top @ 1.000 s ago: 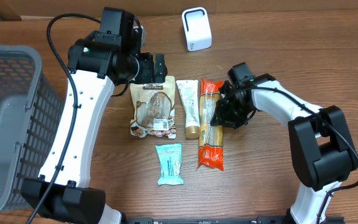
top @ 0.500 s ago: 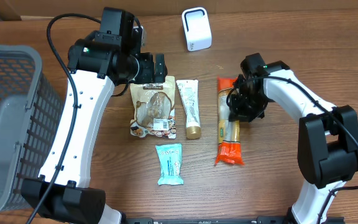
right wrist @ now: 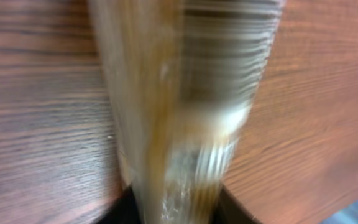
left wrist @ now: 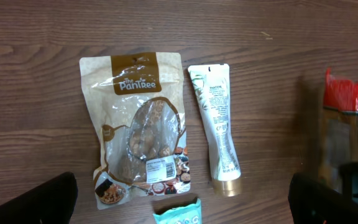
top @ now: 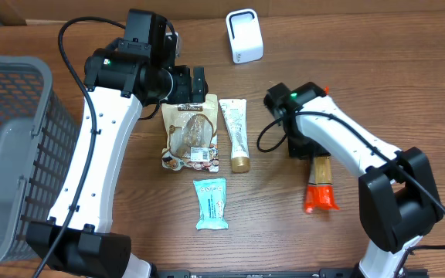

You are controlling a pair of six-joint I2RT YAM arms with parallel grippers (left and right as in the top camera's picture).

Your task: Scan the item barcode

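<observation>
Long clear packet with a red-orange end runs up from between the dark fingers of the right pincer in the right wrist view. It is so blurred there that I cannot tell whether the jaws are clamped on it or standing loose around it. From overhead the right arm covers the pincer and the upper part of the packet. Only the tan lower length and the red end show below the arm, pointing towards the near edge of the worktop.

To the left of the packet, well apart from it, a cream tube lies with its gold cap towards the near edge. Just beside the tube on its far left side lies a brown and clear snack pouch. A small teal sachet lies nearer the front edge, below the gap between pouch and tube.

The left pincer hovers over the top edge of the pouch with its jaws spread wide and nothing between them. A white scanner stands at the back of the worktop, well away from the packet. A grey mesh basket sits at the far left
</observation>
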